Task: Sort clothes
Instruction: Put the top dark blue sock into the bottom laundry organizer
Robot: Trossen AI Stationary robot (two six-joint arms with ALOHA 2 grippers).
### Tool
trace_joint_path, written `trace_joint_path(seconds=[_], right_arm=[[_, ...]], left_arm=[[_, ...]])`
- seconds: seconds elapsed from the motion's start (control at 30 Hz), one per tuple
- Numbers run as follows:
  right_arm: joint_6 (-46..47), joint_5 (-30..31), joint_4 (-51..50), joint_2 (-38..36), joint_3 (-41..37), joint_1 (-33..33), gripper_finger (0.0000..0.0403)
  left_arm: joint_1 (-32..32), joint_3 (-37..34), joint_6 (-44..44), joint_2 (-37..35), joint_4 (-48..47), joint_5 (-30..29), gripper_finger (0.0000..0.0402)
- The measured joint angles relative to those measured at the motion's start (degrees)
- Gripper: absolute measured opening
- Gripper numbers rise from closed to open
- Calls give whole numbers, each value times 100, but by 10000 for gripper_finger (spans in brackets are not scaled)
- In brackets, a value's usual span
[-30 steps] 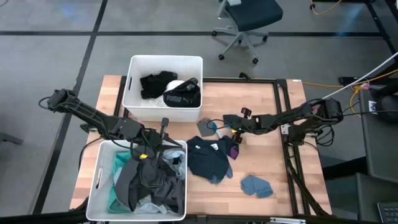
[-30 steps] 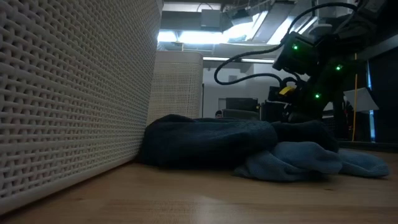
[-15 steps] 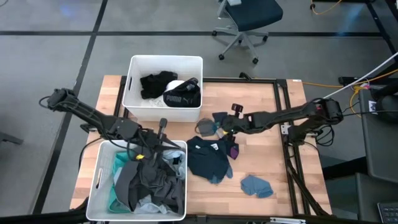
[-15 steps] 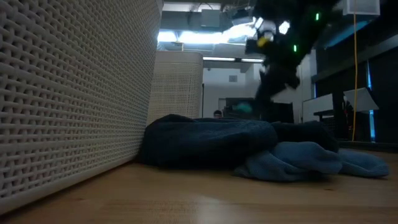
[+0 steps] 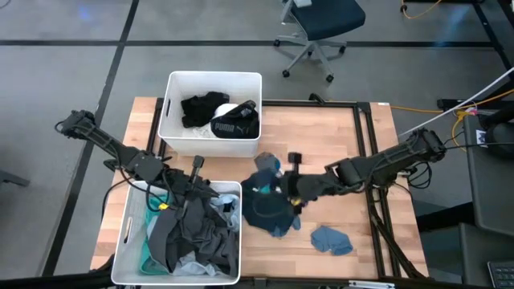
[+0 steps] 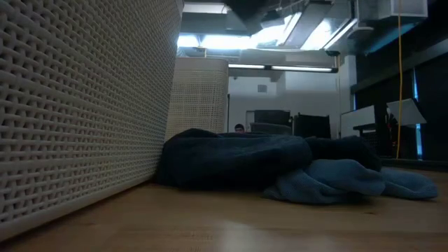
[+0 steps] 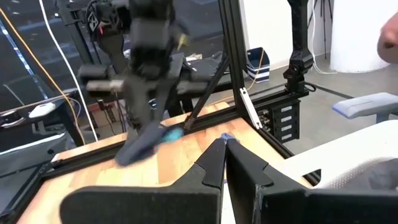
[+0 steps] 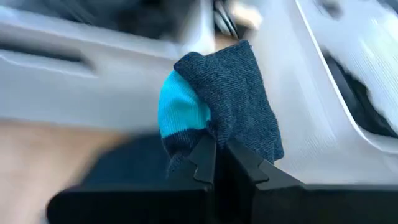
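the right tool [image 5: 283, 178] is clamped on a dark blue sock with a bright turquoise patch [image 8: 214, 112], above the dark garment [image 5: 269, 210] on the desk [image 5: 337, 128]. the left tool [image 5: 193, 170], fingers together, hangs over the full bin [image 5: 128, 233].

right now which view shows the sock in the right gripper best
The right wrist view: the dark blue sock with a bright turquoise patch is in the middle of the frame, pinched in the right gripper. The high view shows it small, the left wrist view blurred, the low view not at all.

Two white bins [image 5: 172, 83] stand on one table [image 5: 337, 128]. Two arms reach in. Garments lie loose: a dark one [image 5: 269, 210], a grey-blue one [image 5: 331, 239], a grey sock with some blue.
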Motion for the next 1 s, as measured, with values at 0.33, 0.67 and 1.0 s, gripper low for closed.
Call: trace_joint_path(seconds=[0.33,0.67,1.0], right_arm=[[-807,-1298,2657,483,34,81,21],[-1043,-1521,4688,1475,27,-76,21],[-1030,-1978,5777,2099,29,-188,26]], left_arm=[[-1,0,-2,0,20,-2,5],[-1,-2,7,0,23,-3,5],[-1,-2,23,0,18,-3,5]])
